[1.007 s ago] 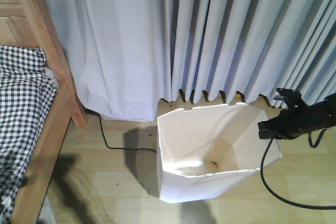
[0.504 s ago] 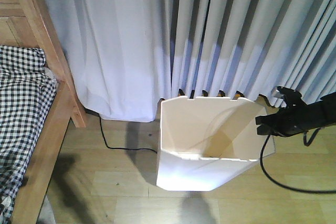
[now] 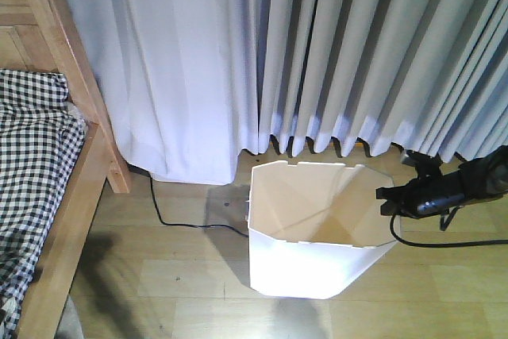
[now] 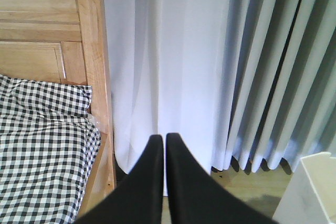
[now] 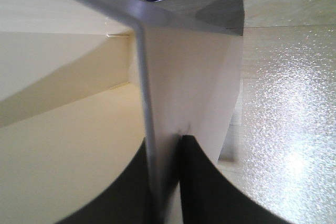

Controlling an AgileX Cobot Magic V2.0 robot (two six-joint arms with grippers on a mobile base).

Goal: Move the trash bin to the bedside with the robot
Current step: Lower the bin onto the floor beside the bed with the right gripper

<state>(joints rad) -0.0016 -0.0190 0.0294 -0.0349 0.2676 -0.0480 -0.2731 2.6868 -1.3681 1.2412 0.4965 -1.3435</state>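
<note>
Pale curtains [image 3: 317,53] hung behind the wooden bed [image 3: 71,196] with checked bedding [image 3: 32,164]; the white trash bin [image 3: 309,263] stood on the floor [image 3: 159,275], apart from it. The right pincer [image 5: 165,142] was clamped on its rim wall; the left pincer [image 4: 159,137] was closed, empty.

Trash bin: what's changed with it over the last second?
The trash bin went from tilted to standing upright. Its right rim, and the right pincer clamped on it, shifted slightly left in the front view. The bed frame and floor cable stayed put.
</note>
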